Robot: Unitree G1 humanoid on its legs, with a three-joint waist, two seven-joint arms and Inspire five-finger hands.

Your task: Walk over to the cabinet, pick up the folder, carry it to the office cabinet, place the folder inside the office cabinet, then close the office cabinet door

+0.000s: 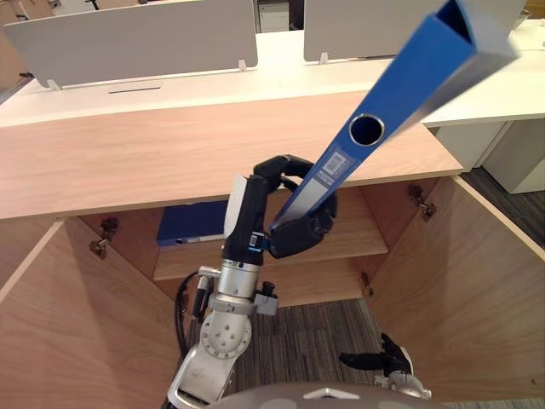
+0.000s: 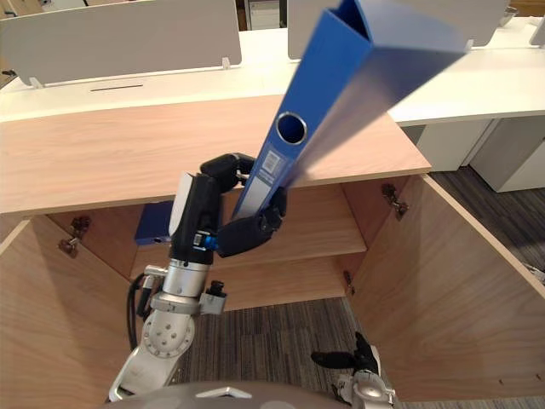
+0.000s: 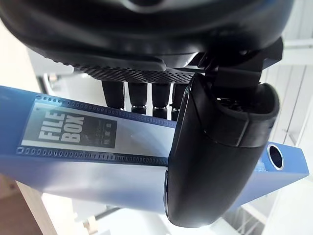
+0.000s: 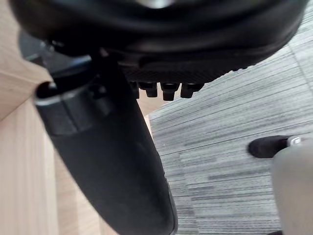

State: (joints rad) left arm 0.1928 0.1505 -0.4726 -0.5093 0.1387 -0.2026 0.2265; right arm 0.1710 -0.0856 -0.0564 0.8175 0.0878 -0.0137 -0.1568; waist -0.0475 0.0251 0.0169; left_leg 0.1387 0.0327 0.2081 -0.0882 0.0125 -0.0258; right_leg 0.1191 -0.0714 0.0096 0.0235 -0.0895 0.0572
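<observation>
My left hand (image 1: 254, 213) is shut on the lower end of a blue box folder (image 1: 400, 94), thumb (image 3: 215, 161) on the labelled spine and fingers behind it. The folder tilts up and to the right, its open end near the camera, in front of the open wooden cabinet (image 1: 128, 153). It has a round finger hole and a grey label on its spine (image 3: 73, 132). My right hand (image 1: 383, 358) hangs low near the carpet at the lower right, fingers relaxed and holding nothing.
Both cabinet doors stand open, the left door (image 1: 68, 324) and the right door (image 1: 460, 281). A second blue folder (image 1: 192, 223) lies on the inner shelf (image 1: 358, 239) at the left. White desks with grey dividers (image 1: 136, 38) stand behind the cabinet.
</observation>
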